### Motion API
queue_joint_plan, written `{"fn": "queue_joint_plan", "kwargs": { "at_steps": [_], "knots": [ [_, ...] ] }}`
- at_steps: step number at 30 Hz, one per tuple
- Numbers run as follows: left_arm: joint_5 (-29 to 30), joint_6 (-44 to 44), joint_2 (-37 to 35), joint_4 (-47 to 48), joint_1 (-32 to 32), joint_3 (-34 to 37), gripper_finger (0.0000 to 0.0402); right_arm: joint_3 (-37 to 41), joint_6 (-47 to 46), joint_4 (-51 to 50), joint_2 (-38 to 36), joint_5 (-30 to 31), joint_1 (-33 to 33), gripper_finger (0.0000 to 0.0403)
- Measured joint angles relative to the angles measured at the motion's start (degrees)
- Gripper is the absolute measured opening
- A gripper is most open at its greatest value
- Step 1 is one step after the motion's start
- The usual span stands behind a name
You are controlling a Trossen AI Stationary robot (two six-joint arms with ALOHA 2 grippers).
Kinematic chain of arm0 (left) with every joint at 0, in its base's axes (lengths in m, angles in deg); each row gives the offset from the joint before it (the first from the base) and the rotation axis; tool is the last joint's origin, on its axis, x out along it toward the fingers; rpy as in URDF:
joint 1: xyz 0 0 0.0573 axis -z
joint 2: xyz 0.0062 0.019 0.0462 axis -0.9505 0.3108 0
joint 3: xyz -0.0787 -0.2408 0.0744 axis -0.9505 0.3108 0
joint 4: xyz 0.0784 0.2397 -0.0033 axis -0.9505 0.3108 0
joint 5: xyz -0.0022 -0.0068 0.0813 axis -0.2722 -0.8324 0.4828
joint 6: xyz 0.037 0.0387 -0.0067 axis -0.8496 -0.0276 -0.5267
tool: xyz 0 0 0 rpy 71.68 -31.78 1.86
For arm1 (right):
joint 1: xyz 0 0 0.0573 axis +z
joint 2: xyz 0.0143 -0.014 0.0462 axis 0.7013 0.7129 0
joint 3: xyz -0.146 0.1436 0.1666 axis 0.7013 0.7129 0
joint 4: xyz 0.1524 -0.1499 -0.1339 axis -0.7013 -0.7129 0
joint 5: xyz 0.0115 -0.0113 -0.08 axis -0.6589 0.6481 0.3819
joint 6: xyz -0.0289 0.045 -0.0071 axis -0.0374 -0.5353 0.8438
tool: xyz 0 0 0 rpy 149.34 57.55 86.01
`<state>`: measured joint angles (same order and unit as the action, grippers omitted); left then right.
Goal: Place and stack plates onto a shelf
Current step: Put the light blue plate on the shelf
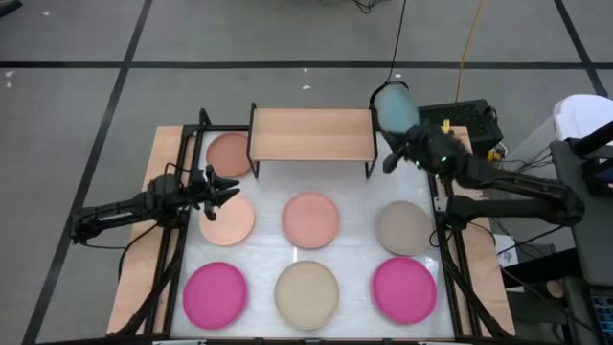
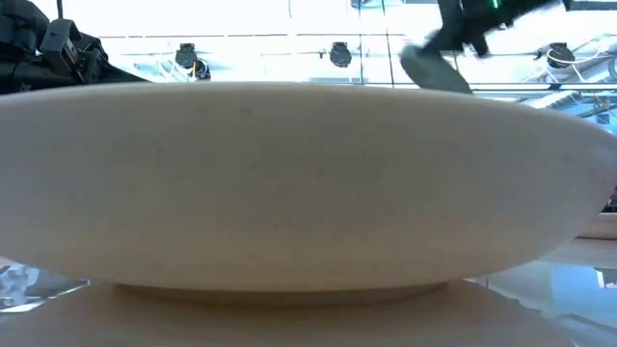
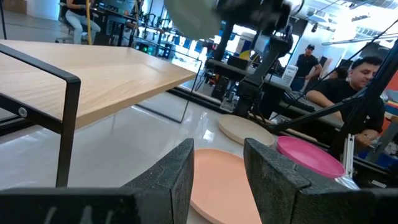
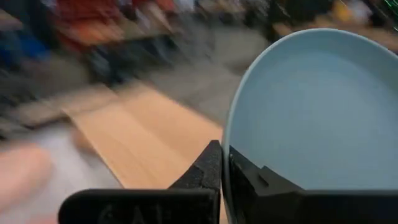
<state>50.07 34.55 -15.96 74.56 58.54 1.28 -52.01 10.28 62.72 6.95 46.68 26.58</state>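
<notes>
My right gripper (image 1: 400, 151) is shut on a pale teal plate (image 1: 394, 107), raised off the right end of the shelf (image 1: 311, 134), a low wooden top on black legs. My left gripper (image 1: 226, 190) is open and hovers over the far edge of a peach plate (image 1: 230, 222); in the left wrist view that peach plate (image 3: 217, 182) shows beyond its two fingers. A brownish-red plate (image 1: 228, 151) lies flat by the shelf's left legs. Flat on the table are a pink plate (image 1: 311, 218), a taupe plate (image 1: 402, 228), two magenta plates (image 1: 215, 292) (image 1: 404, 287) and a beige plate (image 1: 306, 292). My right gripper pinches the teal plate by its rim (image 4: 226, 163), one finger on each face. The plate is lifted clear of table and shelf. It stands tilted, reaching away from the fingers toward the far edge.
The beige plate (image 2: 289, 183) fills the low view. The shelf top (image 3: 93, 71) is bare wood. Cables and a dark box (image 1: 469, 120) sit off the table's far right corner. People (image 3: 348, 81) sit beyond the table.
</notes>
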Motion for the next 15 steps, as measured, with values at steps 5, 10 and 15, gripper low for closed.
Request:
{"fn": "queue_joint_plan", "kwargs": {
  "at_steps": [5, 10, 15],
  "knots": [
    [0.00, 0.00, 0.01, 0.00, -0.01, -0.01, 0.0145, -16.24, 8.44, -2.82, 13.55, -3.04, 2.09, 0.0001],
    [0.00, -0.01, 0.01, 0.01, 0.01, -0.01, 0.0145, -28.02, 14.06, -3.22, 27.47, -9.09, 2.50, 0.0000],
    [0.00, 0.00, 0.00, 0.00, 0.01, 0.00, 0.0145, -35.37, 19.16, -0.09, 40.19, -16.40, 1.65, 0.0000]
  ]
}}
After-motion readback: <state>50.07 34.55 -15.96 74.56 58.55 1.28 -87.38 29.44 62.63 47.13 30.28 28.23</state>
